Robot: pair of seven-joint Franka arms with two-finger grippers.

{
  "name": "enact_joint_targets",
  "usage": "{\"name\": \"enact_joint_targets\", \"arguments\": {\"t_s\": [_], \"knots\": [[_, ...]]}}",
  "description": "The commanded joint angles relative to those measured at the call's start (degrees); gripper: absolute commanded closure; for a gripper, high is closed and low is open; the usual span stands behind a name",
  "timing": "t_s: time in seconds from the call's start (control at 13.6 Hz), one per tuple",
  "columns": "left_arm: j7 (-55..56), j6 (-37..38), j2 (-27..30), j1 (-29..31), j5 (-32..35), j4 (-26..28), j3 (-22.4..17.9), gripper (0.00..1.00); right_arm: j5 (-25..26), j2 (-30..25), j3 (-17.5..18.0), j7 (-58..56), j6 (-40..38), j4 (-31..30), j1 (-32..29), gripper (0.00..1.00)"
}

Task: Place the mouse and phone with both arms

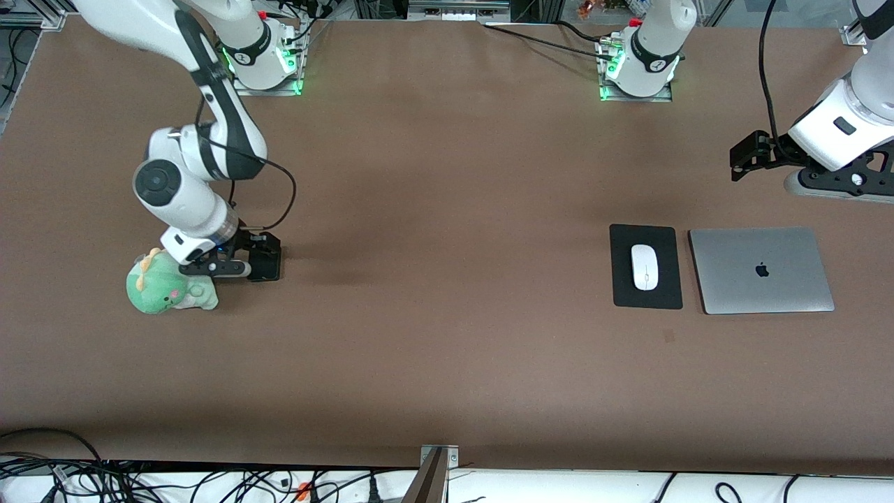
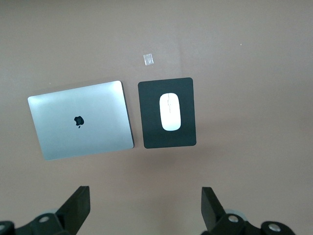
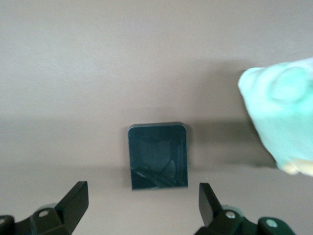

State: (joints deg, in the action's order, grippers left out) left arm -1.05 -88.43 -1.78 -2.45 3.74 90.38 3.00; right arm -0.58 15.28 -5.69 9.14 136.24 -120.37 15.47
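The white mouse [image 1: 645, 266] lies on a black mouse pad [image 1: 646, 237] toward the left arm's end of the table; it also shows in the left wrist view [image 2: 170, 111]. My left gripper [image 1: 848, 180] is open and empty [image 2: 144, 193], high over bare table beside the laptop. The black phone [image 3: 158, 155] lies on the table beside a green plush toy. My right gripper [image 1: 216, 269] hangs low over the phone, open, with nothing between its fingers [image 3: 142, 193]. In the front view the right hand partly hides the phone.
A closed silver laptop [image 1: 761, 269] lies next to the mouse pad. The green plush toy [image 1: 164, 286] sits close against the right hand. A small tape mark [image 1: 669, 336] is on the table nearer to the front camera than the pad.
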Motion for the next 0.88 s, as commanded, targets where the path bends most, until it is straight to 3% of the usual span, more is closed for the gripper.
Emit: {"name": "enact_joint_targets", "arguments": {"t_s": [0.0,0.22,0.29,0.51,0.81], "knots": [[-0.5,0.8,0.5,0.2,-0.5,-0.5,-0.3,0.0,-1.0,-9.2,0.3,0.6,-7.9,-1.0,-0.8,0.0],[-0.6,1.4,0.6,0.5,-0.4,-0.5,-0.4,0.0,-1.4,-17.0,-0.1,0.8,-19.1,1.8,-0.8,0.0],[-0.6,1.5,0.6,0.5,-0.4,-0.6,-0.4,0.0,-1.5,-17.7,-0.9,0.7,-24.3,5.3,-0.8,0.0],[-0.6,1.4,0.6,0.5,-0.4,-0.6,-0.5,0.0,-1.2,-15.5,-2.3,-0.4,-38.2,18.2,-0.8,0.0],[-0.6,1.5,0.6,0.6,-0.5,-0.6,-0.5,0.0,-1.4,-16.5,-2.4,-1.5,-43.4,22.4,-0.8,0.0]]}}
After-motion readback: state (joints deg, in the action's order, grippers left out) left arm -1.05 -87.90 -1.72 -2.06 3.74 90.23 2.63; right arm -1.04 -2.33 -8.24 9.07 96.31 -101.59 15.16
